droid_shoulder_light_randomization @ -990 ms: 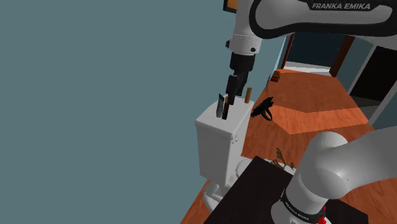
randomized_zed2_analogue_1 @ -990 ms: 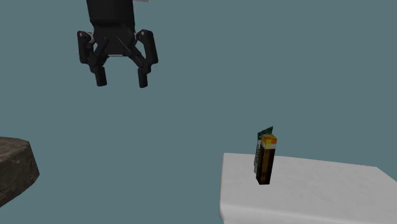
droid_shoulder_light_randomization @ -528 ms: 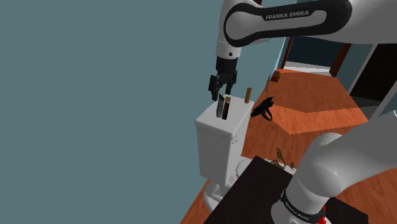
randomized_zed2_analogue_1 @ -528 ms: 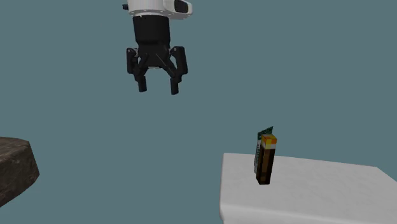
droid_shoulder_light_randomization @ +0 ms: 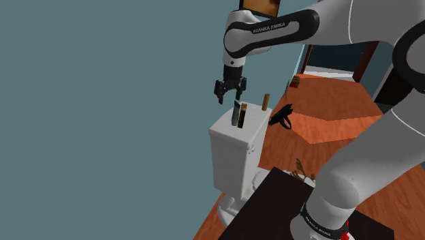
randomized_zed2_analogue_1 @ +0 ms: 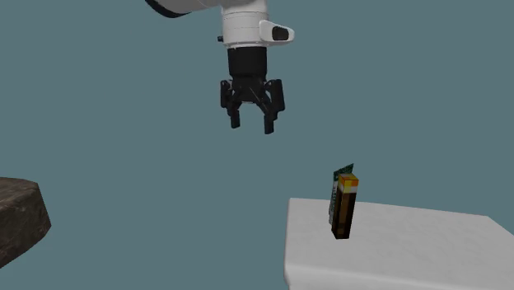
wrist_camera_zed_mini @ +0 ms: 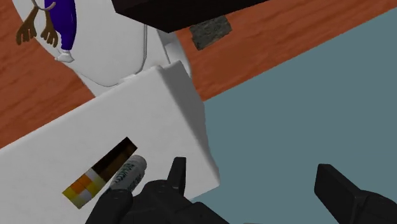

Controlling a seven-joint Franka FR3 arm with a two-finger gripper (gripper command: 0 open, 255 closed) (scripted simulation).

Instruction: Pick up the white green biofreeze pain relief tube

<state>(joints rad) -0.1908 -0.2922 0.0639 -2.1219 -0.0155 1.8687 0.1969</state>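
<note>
A white tube with blue print lies in the wrist view against a dark box with an orange and yellow end, both on a white toilet tank lid. From the second exterior view, the dark box stands upright on the lid, and a green and white edge of the tube shows behind it. My gripper hangs open in the air, above the lid and off past its edge toward that view's left. In the shoulder view the gripper is just above the pair.
The teal wall stands right behind the tank. A thin brown stick stands at the tank's far end. A black object lies on the wooden floor beyond. The black stand is at the lower right. A blue antlered item rests on the toilet seat.
The gripper has moved toward the shoulder view's left, and rightward and a little lower in the second exterior view, nearer the tank. It has stayed open. The tube and box have not moved.
</note>
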